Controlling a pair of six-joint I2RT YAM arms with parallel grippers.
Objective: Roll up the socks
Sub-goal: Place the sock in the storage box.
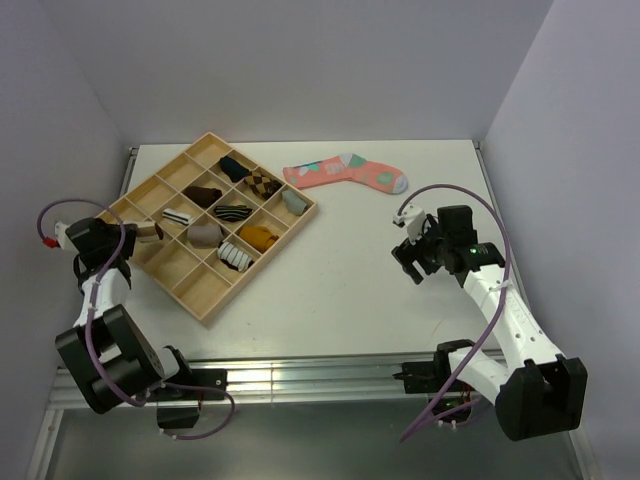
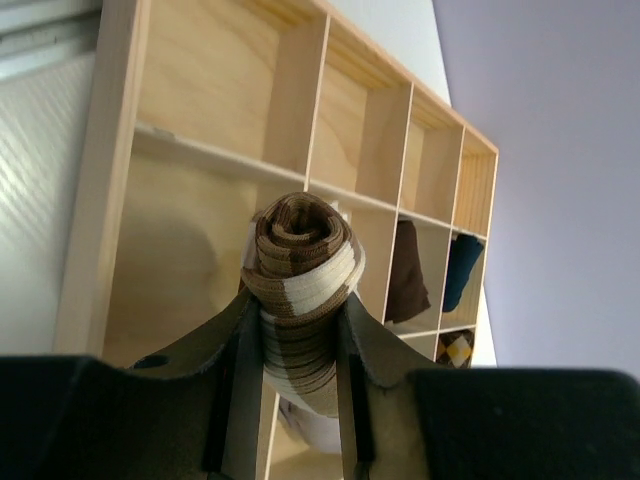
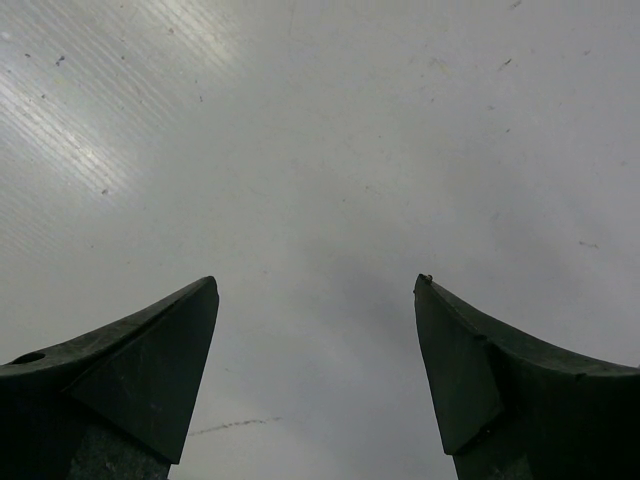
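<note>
Brown sock roll (image 2: pixel 303 285) clamped in left fingers (image 2: pixel 228 375) (over tray (image 2: pixel 92 200)) | right fingers (image 3: pixel 145 365) spread, empty

Tan-banded brown sock (image 2: pixel 303 290), teal-patched coral-pink sock (image 1: pixel 345 172), pale wood tray (image 1: pixel 200 290), white table (image 1: pixel 380 290)

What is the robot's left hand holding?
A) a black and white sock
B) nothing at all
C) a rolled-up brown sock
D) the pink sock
C: in the left wrist view, the left gripper is pinched on a rolled brown sock with tan bands, held in front of the wooden tray.
</note>
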